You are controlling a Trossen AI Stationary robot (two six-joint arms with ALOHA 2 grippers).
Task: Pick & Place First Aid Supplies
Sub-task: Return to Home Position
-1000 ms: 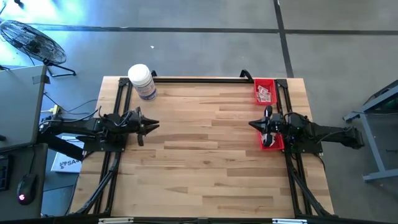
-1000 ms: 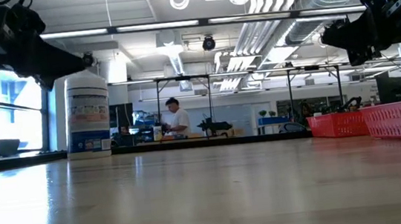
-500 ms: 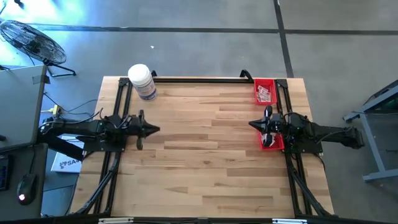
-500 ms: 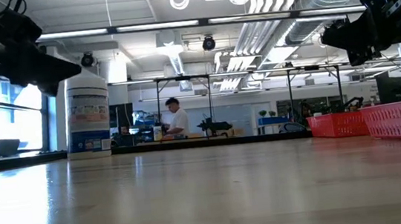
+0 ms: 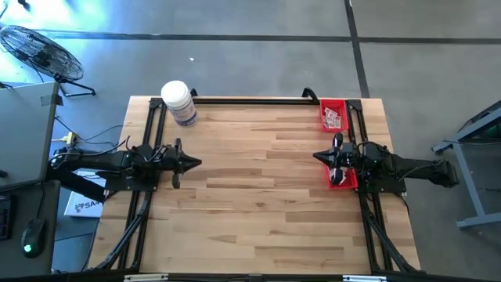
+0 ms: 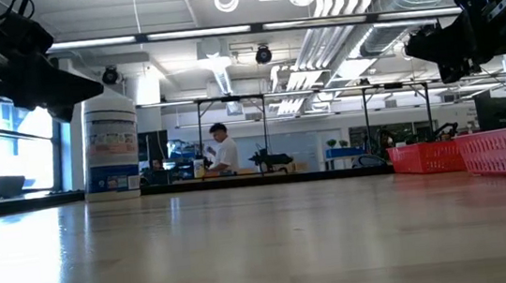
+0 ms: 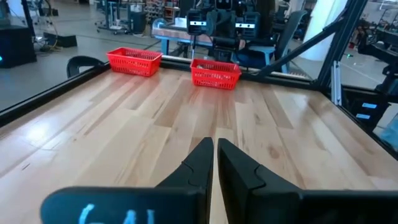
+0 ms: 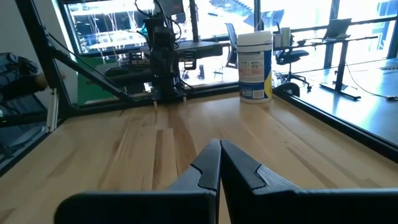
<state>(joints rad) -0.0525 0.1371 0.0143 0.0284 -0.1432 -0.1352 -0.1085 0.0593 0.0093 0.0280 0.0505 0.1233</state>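
With small white square packets (image 5: 335,117) in the red plastic basket (image 5: 322,114), the left gripper (image 5: 194,162) and right gripper (image 5: 316,156), both pinched closed and empty, apparently need only settle home.

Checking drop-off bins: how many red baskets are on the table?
2. One red basket sits at the table's far right corner; the other, next along that edge, lies partly under the right gripper. No more show.
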